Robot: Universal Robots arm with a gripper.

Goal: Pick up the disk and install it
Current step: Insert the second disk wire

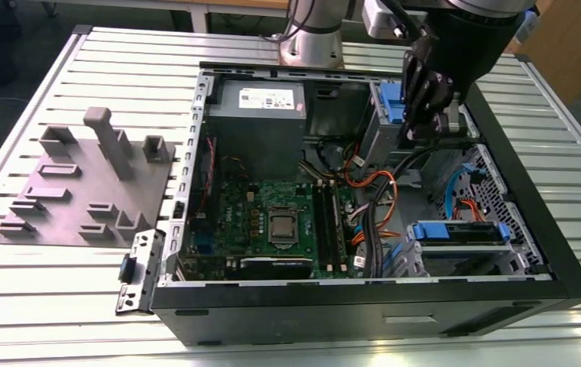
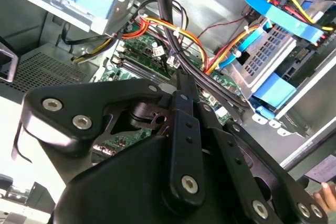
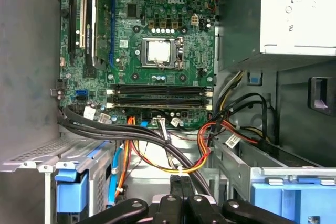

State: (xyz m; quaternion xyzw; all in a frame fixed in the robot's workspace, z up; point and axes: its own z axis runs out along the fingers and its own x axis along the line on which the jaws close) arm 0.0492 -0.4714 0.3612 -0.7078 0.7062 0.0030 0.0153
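A big open computer case [image 1: 550, 264] lies on a white slatted table [image 1: 25, 306]. The black end effector [image 1: 413, 134] hangs inside the case, at the far end. Its two fingers are pressed together and nothing is between them. You can see this in both wrist views [image 2: 181, 80] [image 3: 181, 187].

The disk [image 1: 459, 232] is at the near end of the case, on the exterior view's right. It seems to sit in a silver metal bay, with its blue end [image 3: 71, 190] facing out, but the bay hides most of it. The disk is well apart from the end effector and does not touch it. A bunch of orange and black cables [image 1: 372, 187] runs between them.

Just beside the end effector is another blue carrier [image 1: 391, 99], next to the grey power supply [image 1: 260, 107]. The green motherboard [image 1: 260, 210] fills the middle of the case. A grey plate with blocks [image 1: 76, 191] lies on the table, on the exterior view's left.
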